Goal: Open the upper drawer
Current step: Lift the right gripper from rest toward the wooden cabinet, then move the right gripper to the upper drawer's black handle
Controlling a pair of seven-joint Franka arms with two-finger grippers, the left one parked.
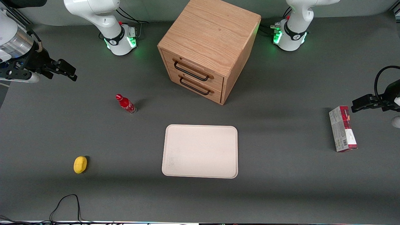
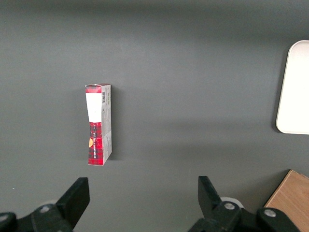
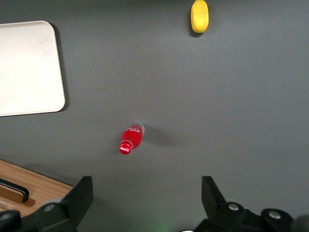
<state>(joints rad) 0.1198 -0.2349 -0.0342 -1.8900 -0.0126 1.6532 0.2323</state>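
The oak cabinet (image 1: 210,34) stands at the back middle of the table, its front turned toward the working arm's end. The upper drawer (image 1: 200,68) is shut, with its black wire handle (image 1: 190,71) flush above the lower drawer (image 1: 200,87). My gripper (image 1: 71,72) hovers open and empty above the table at the working arm's end, well away from the cabinet front. In the right wrist view the gripper (image 3: 146,184) is open over bare table. A corner of the cabinet (image 3: 43,186) with a black handle end (image 3: 17,189) shows beside one finger (image 3: 79,195).
A red bottle (image 1: 126,104) stands between my gripper and the cabinet and also shows in the right wrist view (image 3: 131,139). A yellow lemon (image 1: 80,164) lies nearer the front camera. A white tray (image 1: 200,151) lies in front of the cabinet. A red carton (image 1: 342,128) lies toward the parked arm's end.
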